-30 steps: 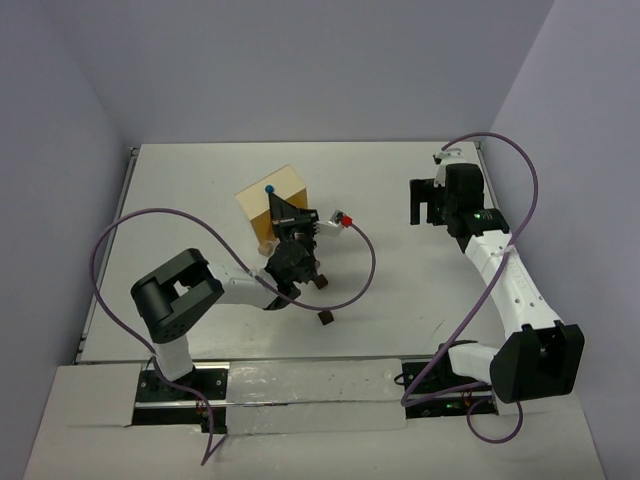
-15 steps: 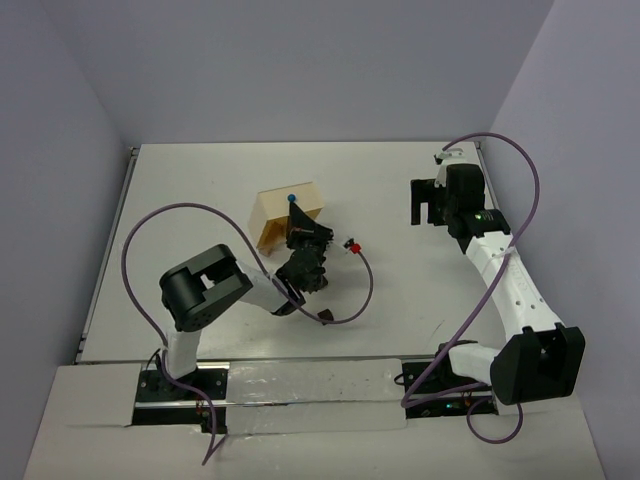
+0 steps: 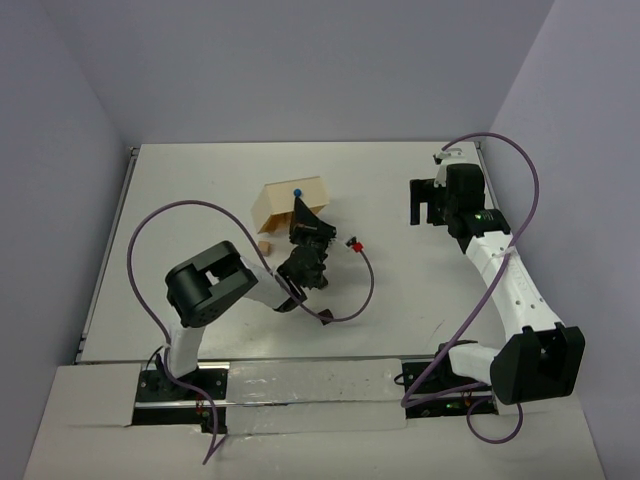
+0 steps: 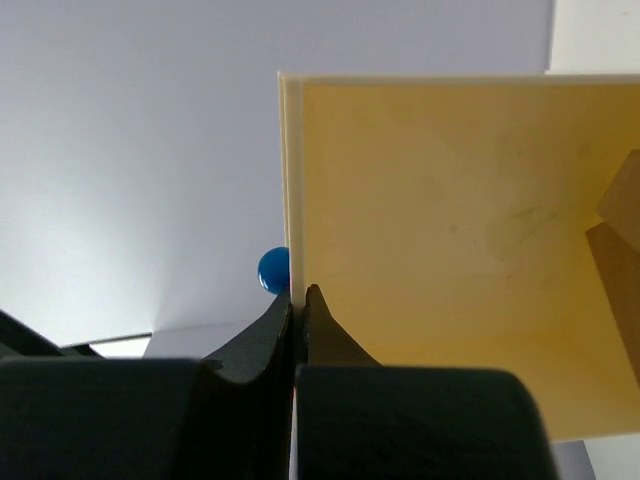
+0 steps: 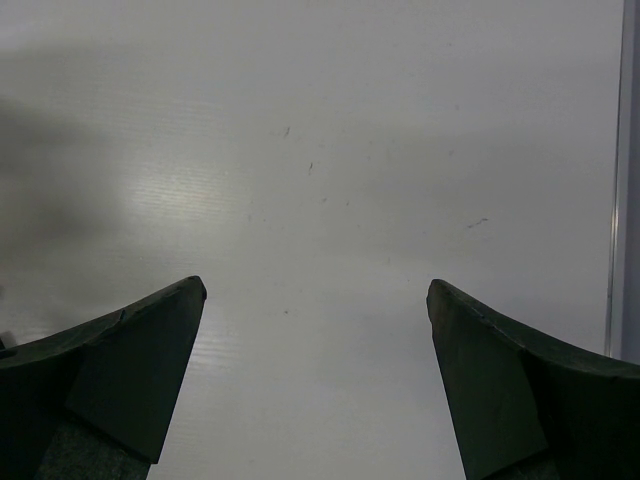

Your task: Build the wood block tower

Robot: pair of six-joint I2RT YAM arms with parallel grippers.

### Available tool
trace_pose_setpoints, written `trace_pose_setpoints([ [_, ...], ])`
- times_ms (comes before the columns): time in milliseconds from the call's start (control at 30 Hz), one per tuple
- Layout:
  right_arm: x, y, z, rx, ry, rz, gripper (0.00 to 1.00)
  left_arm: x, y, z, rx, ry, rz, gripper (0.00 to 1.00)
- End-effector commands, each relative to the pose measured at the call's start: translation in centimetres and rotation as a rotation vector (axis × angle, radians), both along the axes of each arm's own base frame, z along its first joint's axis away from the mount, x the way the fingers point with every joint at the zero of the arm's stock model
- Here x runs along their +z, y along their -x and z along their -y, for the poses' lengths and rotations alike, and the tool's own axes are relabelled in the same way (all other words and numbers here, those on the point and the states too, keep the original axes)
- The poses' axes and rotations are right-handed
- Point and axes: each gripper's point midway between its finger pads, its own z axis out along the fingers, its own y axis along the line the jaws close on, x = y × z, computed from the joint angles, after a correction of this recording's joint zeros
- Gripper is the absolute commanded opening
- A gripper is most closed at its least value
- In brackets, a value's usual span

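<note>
My left gripper is shut on the edge of the open pale tan box and holds it tilted up on edge near the table's middle. In the left wrist view the box's hollow inside fills the right side, its edge pinched at my left gripper. A small tan wood block lies on the table left of the gripper. A dark brown block lies nearer, by the purple cable. No tower shows. My right gripper is open and empty over bare table at the back right, as the right wrist view shows.
A blue round knob sits on the box's outside; it also shows in the left wrist view. A purple cable with a red connector loops right of the left gripper. Walls close the table's back and sides.
My left arm has swung right and turned the tilted box. The small tan block beside it now shows. The right arm has not moved.
</note>
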Motion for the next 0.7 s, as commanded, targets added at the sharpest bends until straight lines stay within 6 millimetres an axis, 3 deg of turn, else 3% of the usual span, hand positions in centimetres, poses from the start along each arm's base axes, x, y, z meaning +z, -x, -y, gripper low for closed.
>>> trace_pose_setpoints([
  [0,0.9,-0.9,-0.1,-0.002,-0.017,0.031,1.0,4.6,4.8,-0.7,-0.078,0.199,0.245,0.0],
  [100,1.3,-0.7,0.2,-0.002,0.0,0.05,1.0,6.6,3.0,-2.3,-0.003,0.223,0.288,0.0],
  [167,1.3,-0.6,0.2,0.001,0.0,0.052,1.0,6.0,2.8,-1.9,0.012,0.214,0.279,0.0],
  [267,1.4,-0.7,0.0,0.003,-0.006,0.043,1.0,3.0,4.1,-0.8,-0.046,0.14,0.223,0.0],
  [400,1.9,-0.4,0.5,-0.003,0.018,0.065,1.0,6.5,2.2,-3.2,0.05,0.2,0.287,0.0],
  [533,1.4,-0.6,0.2,0.0,0.001,0.052,1.0,4.7,3.5,-1.9,-0.028,0.132,0.257,0.0],
  [600,1.5,-0.7,0.3,-0.005,0.002,0.05,1.0,7.0,2.5,-2.7,0.031,0.202,0.296,0.0],
  [667,1.7,-0.5,0.3,-0.005,0.002,0.065,1.0,9.0,0.7,-5.0,0.1,0.228,0.347,0.0],
])
